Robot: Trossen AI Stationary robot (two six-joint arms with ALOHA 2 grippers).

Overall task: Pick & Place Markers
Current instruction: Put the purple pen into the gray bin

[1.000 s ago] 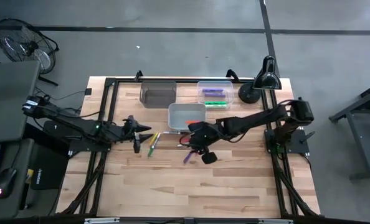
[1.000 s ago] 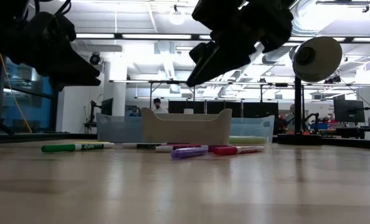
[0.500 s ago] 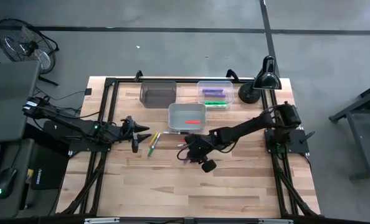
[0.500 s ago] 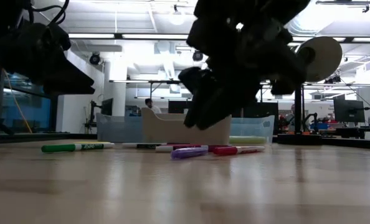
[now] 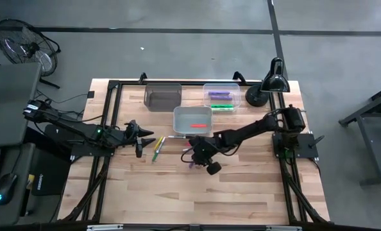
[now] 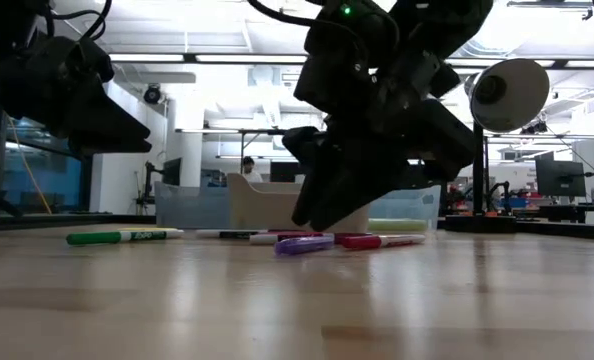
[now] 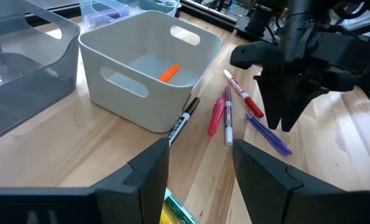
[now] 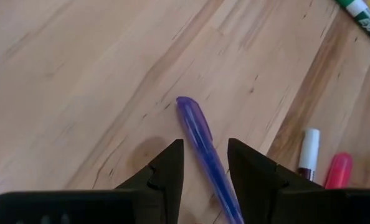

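Note:
Several markers lie on the wooden table in front of the white bin (image 5: 192,120). Among them are a purple marker (image 8: 200,137), pink ones (image 7: 217,115), a red one (image 7: 241,96), a black-and-white one (image 7: 184,118) and a green one (image 6: 122,237). My right gripper (image 8: 205,163) is open and points steeply down just above the purple marker (image 6: 304,244). Its fingers stand on either side of the marker without touching it. My left gripper (image 7: 200,174) hangs open at the table's left (image 5: 141,142), above a green and a yellow marker (image 5: 157,149).
An orange marker (image 7: 168,73) lies in the white bin. Behind it a clear bin (image 5: 221,96) holds purple and green markers, and a dark bin (image 5: 163,96) stands to its left. A black desk lamp (image 5: 267,83) stands at the far right corner.
My right gripper has come down toward the table and a little toward its left and near side. It has rolled somewhat and now stands low over the purple marker. The markers lie as before.

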